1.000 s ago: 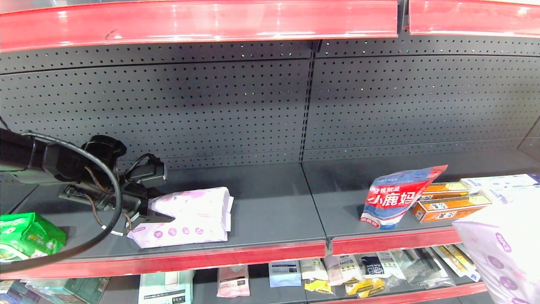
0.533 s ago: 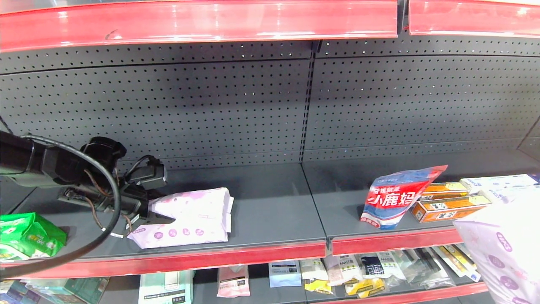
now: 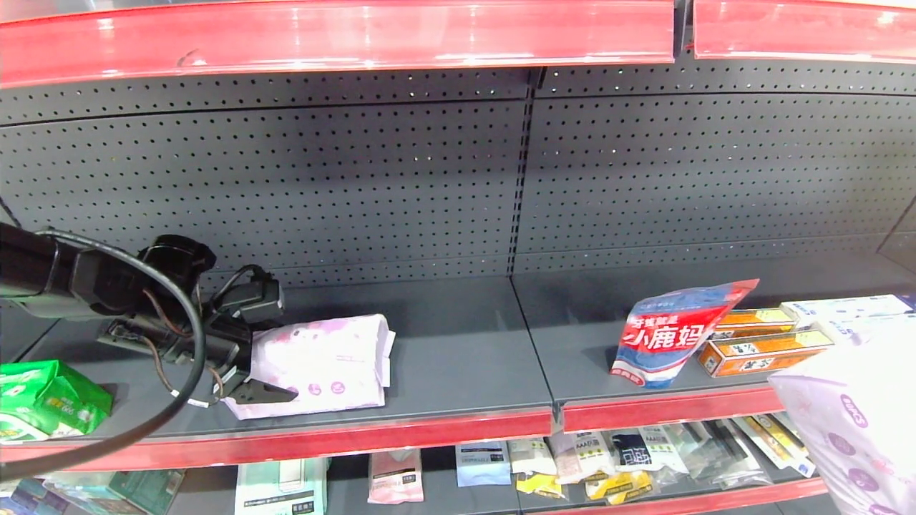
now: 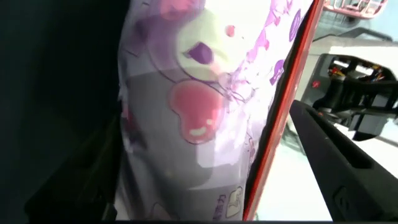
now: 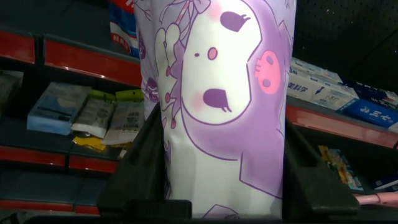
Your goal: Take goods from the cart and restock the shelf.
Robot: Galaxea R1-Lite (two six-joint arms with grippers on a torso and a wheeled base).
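A red-and-blue pouch (image 3: 669, 336) stands tilted against two orange boxes (image 3: 762, 350), white boxes (image 3: 844, 309) just behind those. Well apart on the left sits a green pack (image 3: 50, 397). Below, small flat packets (image 3: 580, 454) lie in a row.

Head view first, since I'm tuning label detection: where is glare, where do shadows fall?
Head view: white glare streaks along the top red rail; soft shadow left of the red-and-blue pouch. Left wrist view: shiny highlights on the pink pack. Right wrist view: purple pack bright, shelves behind dim.
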